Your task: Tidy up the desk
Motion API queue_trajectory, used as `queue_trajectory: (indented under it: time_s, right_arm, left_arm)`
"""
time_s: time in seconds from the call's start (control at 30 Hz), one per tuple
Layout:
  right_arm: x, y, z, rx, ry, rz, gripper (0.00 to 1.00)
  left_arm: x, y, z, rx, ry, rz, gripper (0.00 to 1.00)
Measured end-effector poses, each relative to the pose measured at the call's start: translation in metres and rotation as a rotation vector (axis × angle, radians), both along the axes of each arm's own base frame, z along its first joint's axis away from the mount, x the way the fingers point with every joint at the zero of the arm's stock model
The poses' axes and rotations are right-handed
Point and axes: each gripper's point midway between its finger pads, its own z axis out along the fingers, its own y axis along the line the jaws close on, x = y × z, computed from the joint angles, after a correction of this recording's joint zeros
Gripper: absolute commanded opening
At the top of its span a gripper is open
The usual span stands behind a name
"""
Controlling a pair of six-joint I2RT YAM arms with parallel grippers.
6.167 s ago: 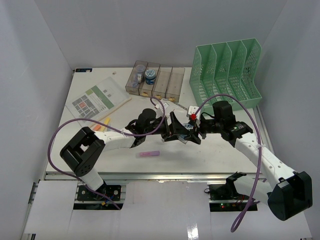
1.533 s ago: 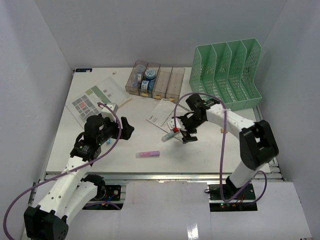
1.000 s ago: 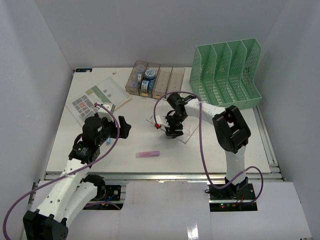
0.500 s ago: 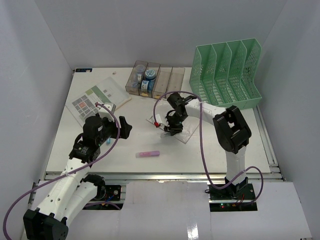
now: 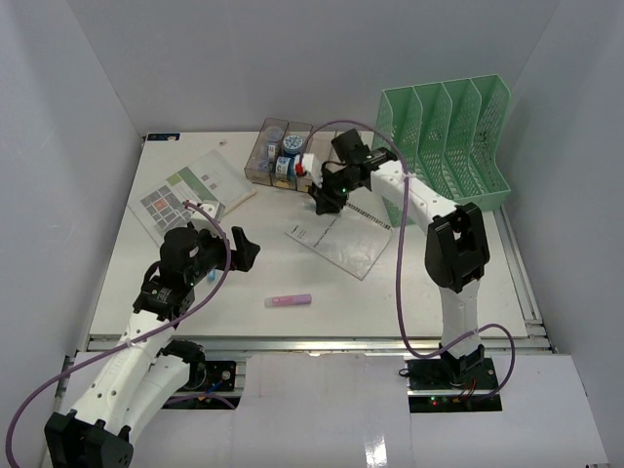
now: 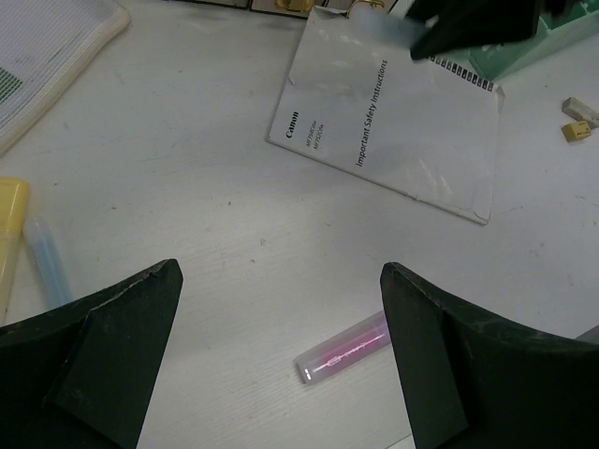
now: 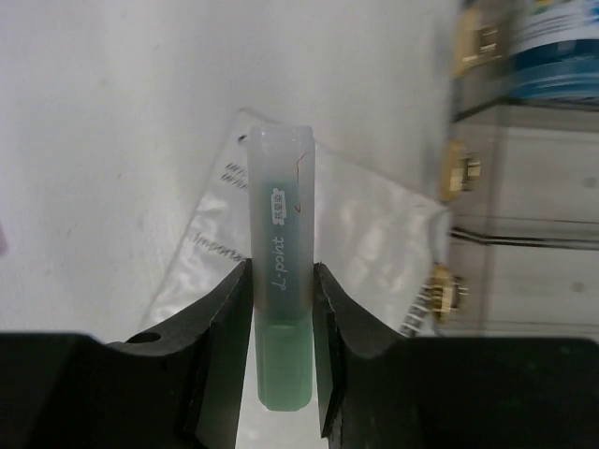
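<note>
Carrying is the step in hand. The right tool (image 7: pixel 281 281) is clamped on a green pen (image 7: pixel 279 215), which lies lengthwise between its fingers. From overhead, it hangs above the far part of the white table (image 5: pixel 361 302), just beside the row of clear bins (image 5: pixel 327 161). A Canon safety booklet (image 6: pixel 393 112) lies below it in the wrist view.

The left tool (image 6: pixel 281 281) is spread wide with nothing in it, above the near left of the table. A pink tube (image 6: pixel 344 348) lies on the surface beneath it, and a yellow marker (image 6: pixel 9 224) and a blue pen (image 6: pixel 47 262) lie off to one side.

By my reading, the next move calls for lining the green pen up over one bin's opening and letting go only once it points into that compartment. Which bin is meant I cannot tell. The pink tube looks the likely pick for the left arm, which would need to descend with its fingers astride the tube.
</note>
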Motion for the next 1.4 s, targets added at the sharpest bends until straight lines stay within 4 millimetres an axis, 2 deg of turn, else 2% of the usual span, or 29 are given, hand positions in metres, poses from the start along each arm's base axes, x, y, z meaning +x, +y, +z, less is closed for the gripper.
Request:
queue_trajectory:
  time_s: [0.1,0.17,0.4,0.5,0.67,0.77,0.87,0.97,1.13,1.23,1.33,1.4]
  right_arm:
    - [0.034,-0.001,0.027,0.092,-0.034,-0.134,0.11]
    - [0.051,-0.002,0.028,0.127,0.004,-0.241,0.10]
    - [0.123,0.006,-0.012,0.254,0.109,-0.592,0.08]
    - [0.150,0.004,-0.018,0.328,0.147,-0.749,0.08]
    - [0.198,0.000,0.013,0.561,0.174,-0.956,0.09]
    - [0.218,-0.004,0.032,0.680,0.174,-1.020,0.18]
    - [0.230,-0.006,0.035,0.751,0.180,-1.049,0.30]
    - [0.234,-0.002,0.022,0.776,0.199,-1.061,0.41]
    - [0.230,0.002,-0.018,0.738,0.225,-1.070,0.82]
    - [0.227,0.001,-0.031,0.715,0.218,-1.063,0.91]
    - [0.224,0.001,-0.029,0.719,0.199,-1.026,0.98]
    - [0.215,0.001,-0.026,0.700,0.198,-0.979,0.98]
  left_arm:
    - [0.001,0.001,0.000,0.001,0.002,0.010,0.98]
    - [0.002,0.002,-0.002,0.004,0.006,0.016,0.98]
    - [0.006,0.006,-0.010,0.024,0.031,0.042,0.98]
    - [0.007,0.008,-0.012,0.030,0.035,0.051,0.98]
    - [0.007,0.010,-0.013,0.036,0.036,0.063,0.98]
    - [0.008,0.010,-0.014,0.039,0.043,0.064,0.98]
    - [0.008,0.009,-0.020,0.045,0.064,0.060,0.98]
    - [0.008,0.007,-0.026,0.049,0.089,0.052,0.98]
    - [0.005,0.004,-0.026,0.040,0.093,0.029,0.98]
    - [0.004,0.002,-0.025,0.033,0.090,0.016,0.98]
    - [0.003,-0.001,-0.023,0.026,0.086,0.001,0.98]
    - [0.001,-0.004,-0.022,0.020,0.085,-0.018,0.98]
